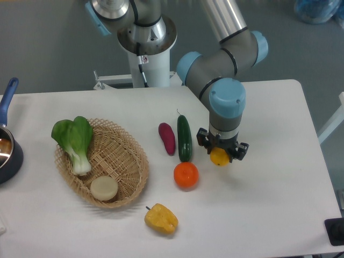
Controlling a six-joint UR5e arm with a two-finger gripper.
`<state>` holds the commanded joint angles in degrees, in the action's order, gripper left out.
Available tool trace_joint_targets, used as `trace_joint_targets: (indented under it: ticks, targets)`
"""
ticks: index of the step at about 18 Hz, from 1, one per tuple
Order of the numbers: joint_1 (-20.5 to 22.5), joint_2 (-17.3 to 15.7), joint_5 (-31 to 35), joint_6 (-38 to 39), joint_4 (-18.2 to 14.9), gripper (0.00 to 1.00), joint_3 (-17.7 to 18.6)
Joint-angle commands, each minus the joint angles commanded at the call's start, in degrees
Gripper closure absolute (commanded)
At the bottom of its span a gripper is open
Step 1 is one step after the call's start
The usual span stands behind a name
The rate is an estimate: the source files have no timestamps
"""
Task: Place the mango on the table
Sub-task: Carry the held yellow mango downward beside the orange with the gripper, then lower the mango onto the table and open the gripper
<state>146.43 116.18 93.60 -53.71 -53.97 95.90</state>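
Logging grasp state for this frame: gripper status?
Gripper: jaws on either side of the mango; can't tell whether the fruit is touching the table.

We're only seeing part of the mango (219,157) at center right, since the gripper (221,152) is covering some of it from above, so we can't tell whether the fruit is touching the table (269,204), but we can see it's between the jaws. At the left edge, the dark pot (7,153) with the blue handle is getting cut off by the frame. A black object (335,231) is poking in at the lower right corner, too cropped to identify. The blue thing (317,9) at the upper right is also running out of frame.
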Motion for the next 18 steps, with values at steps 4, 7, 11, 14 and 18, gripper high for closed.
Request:
trace_joint_targets:
  ticks: [4, 7, 11, 14, 18]
  targets:
    - [-1.8, 5.4, 0.1, 2.9, 0.0, 0.72, -6.1]
    - [-2.4, 7.8, 0.2, 4.4, 0.1, 0.59, -9.0]
    - [-2.6, 8.2, -0.2, 4.9, 0.3, 0.0, -9.7]
    - [-2.9, 7.8, -0.6, 7.2, 0.5, 0.0, -9.7]
    - [-2.9, 6.5, -0.4, 8.0, 0.5, 0.0, -9.7]
